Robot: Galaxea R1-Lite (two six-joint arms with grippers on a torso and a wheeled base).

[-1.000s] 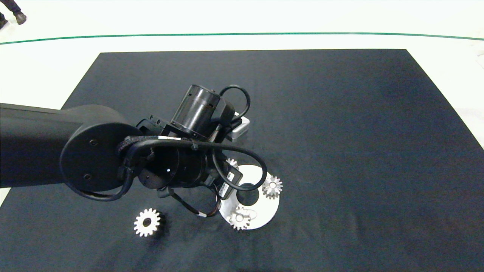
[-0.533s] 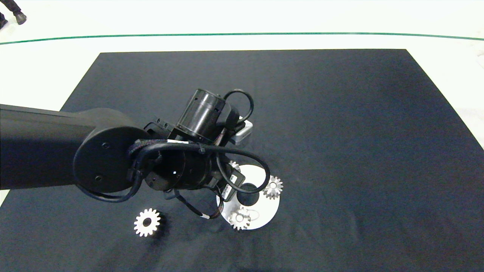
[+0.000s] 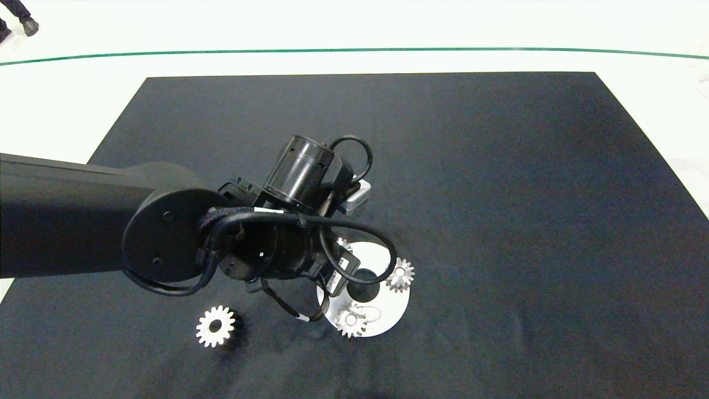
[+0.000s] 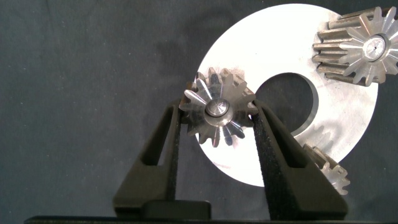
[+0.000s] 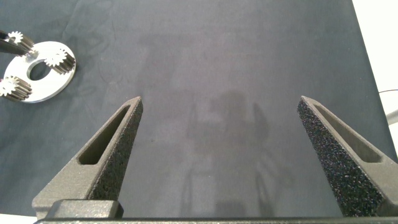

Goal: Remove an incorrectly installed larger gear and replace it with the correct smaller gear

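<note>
My left gripper [image 4: 217, 116] is shut on the smaller gear [image 4: 217, 114], its fingers [image 4: 175, 134] pressing both sides. This gear is over the rim of the round silvery plate [image 4: 273, 37], beside the plate's centre hole. Whether it rests on the plate I cannot tell. Two similar small gears [image 4: 357, 45] [image 4: 326, 168] stand on the same plate. In the head view the left wrist hides most of the held gear [image 3: 343, 244]. The larger gear [image 3: 215, 326] lies flat on the black mat, left of the plate [image 3: 388, 310]. My right gripper [image 5: 221, 112] hangs open over bare mat, far from the plate [image 5: 37, 87].
The black mat [image 3: 498, 194] covers the table, with white floor and a green line beyond it. A person's shoe [image 3: 27, 25] shows at the far left corner. The left arm [image 3: 66, 221] spans the mat's left side.
The left arm has shifted a little to the right and toward the front, carrying its wrist further over the plate. The larger gear and the two other small gears have not moved.
</note>
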